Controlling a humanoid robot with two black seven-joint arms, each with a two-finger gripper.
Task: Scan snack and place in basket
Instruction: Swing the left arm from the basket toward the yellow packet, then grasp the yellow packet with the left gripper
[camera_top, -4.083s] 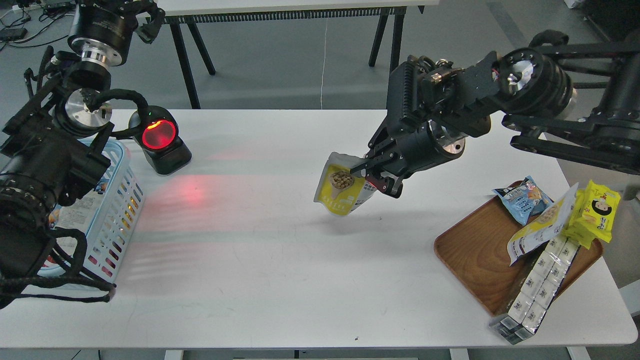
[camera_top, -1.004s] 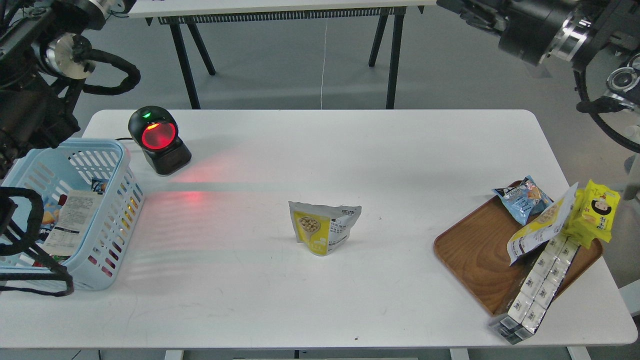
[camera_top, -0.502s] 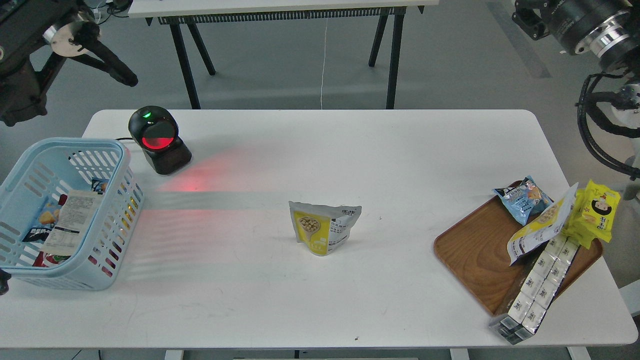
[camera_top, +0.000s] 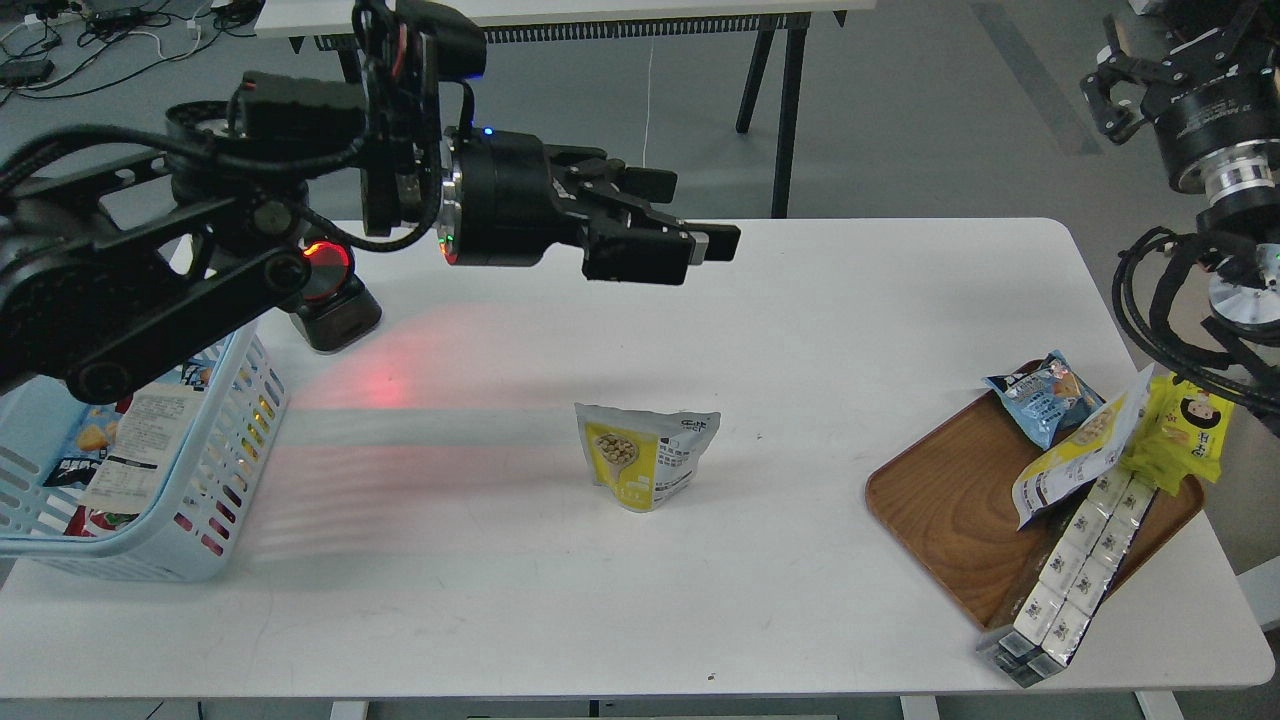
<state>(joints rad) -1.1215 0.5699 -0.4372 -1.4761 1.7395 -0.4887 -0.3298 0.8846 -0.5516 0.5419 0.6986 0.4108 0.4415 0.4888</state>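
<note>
Both arms are matte black, built of thick cylindrical joints linked by flat struts. The left arm (camera_top: 150, 270) carries looped black cables, a silver ring behind its blocky wrist housing, and small blue, green and red lights. The right arm (camera_top: 1215, 150) shows a polished silver collar and coiled black cabling.

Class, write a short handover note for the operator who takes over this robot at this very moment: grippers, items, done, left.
Left gripper: reaching out above the table, holding nothing; open.
Right gripper: raised off to the right side, empty, fingers spread.
Snack: standing upright mid-table, not held by either arm.
Basket: at the left table edge, already holding other packets.
Scanner: lit red, behind the left arm.
Done: snack set down mid-table by the right arm.
Left: pick up the snack, scan it, place it in the basket.
</note>
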